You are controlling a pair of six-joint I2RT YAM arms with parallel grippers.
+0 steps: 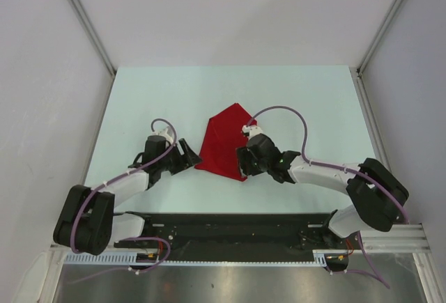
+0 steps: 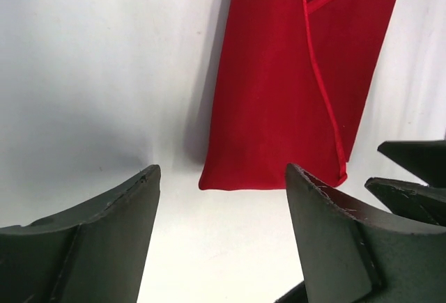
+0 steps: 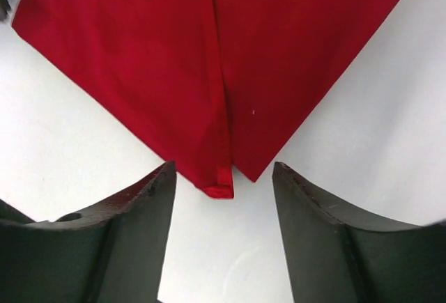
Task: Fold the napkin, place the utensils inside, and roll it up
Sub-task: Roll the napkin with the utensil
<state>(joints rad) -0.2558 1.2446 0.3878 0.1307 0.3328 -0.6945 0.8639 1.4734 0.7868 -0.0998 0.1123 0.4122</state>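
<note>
While both stand with fingers apart and gripping nothing, your left end effector (image 2: 221, 172) sits just short of the folded red napkin's (image 1: 224, 143) near left corner, and your right end effector (image 3: 223, 169) frames its near right tip. The napkin lies flat on the table (image 1: 160, 94), between the two arms.

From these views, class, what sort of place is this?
Probably a robot lab cell: pale table boxed by plain white panels, left arm and right arm mounted at its near edge, red napkin between them.
</note>
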